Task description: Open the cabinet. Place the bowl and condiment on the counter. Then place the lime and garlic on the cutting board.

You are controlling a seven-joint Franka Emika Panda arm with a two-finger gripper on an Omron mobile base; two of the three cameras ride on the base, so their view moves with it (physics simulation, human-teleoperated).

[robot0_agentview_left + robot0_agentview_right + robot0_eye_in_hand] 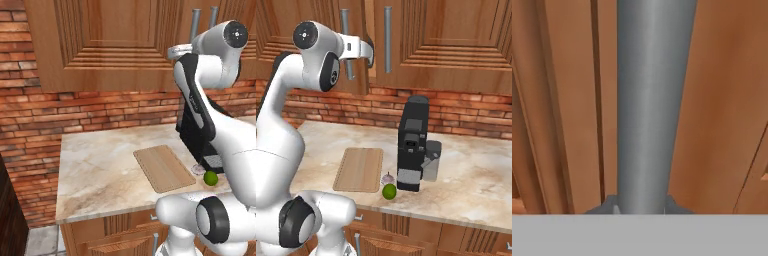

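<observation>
looking at the cabinet (446, 45) first, it's barely started: the left door seems cracked open a bit in the right base view, so i'd say step one is mid-way. counter (100, 170) has the cutting board (162, 167) sitting bare, with the lime (389, 191) and garlic (387, 178) just off its corner by the coffee machine (412, 145). gripper (641, 207) is clamped on the handle (652, 100). bowl and condiment are presumably inside; everything after opening is left.

Even bright render, soft shadows, slight blur
</observation>
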